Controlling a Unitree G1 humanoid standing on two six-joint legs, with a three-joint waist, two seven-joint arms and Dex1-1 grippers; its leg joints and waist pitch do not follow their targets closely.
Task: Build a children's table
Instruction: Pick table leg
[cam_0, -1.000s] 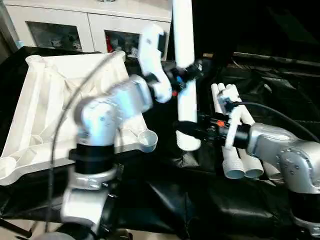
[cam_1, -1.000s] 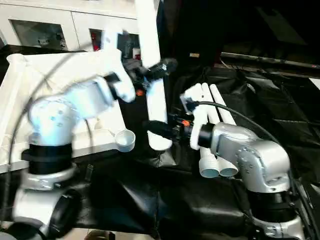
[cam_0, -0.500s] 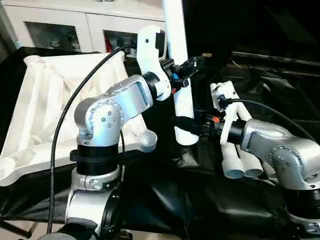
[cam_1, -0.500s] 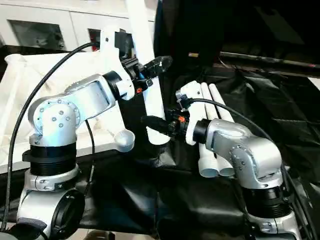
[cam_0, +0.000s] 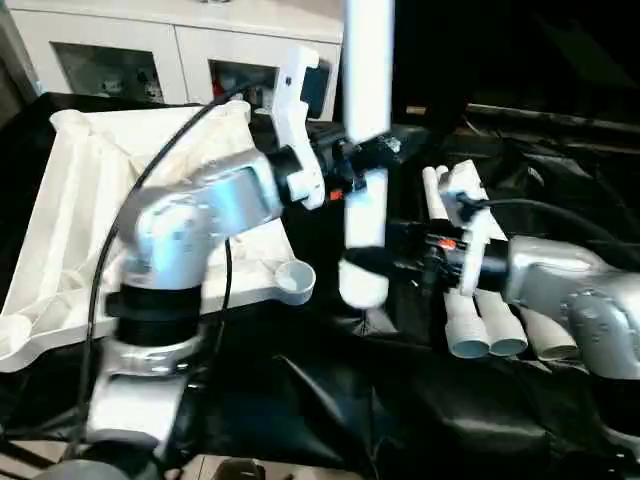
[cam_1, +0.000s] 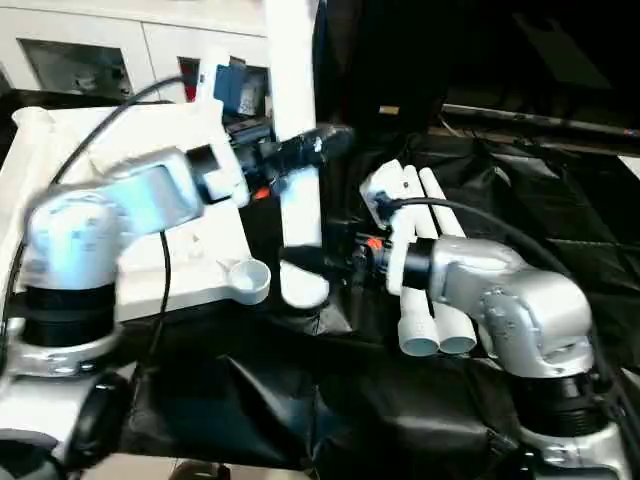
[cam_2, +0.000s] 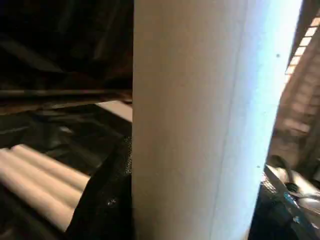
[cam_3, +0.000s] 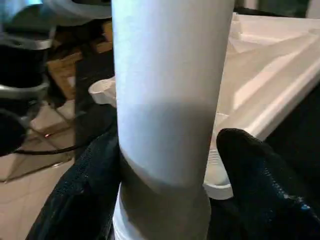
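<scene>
My left gripper (cam_0: 358, 160) held the leg (cam_0: 366, 140) upright, my right gripper (cam_0: 385, 262) loose around its base. The socket (cam_0: 293, 281) lay just left of its lower end.

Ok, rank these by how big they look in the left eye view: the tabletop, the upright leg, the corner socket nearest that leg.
1. Tabletop, largest by far.
2. Upright leg; its top runs out of the picture and it stands nearer the camera, so its true length stays unsure.
3. Corner socket, smallest.
</scene>
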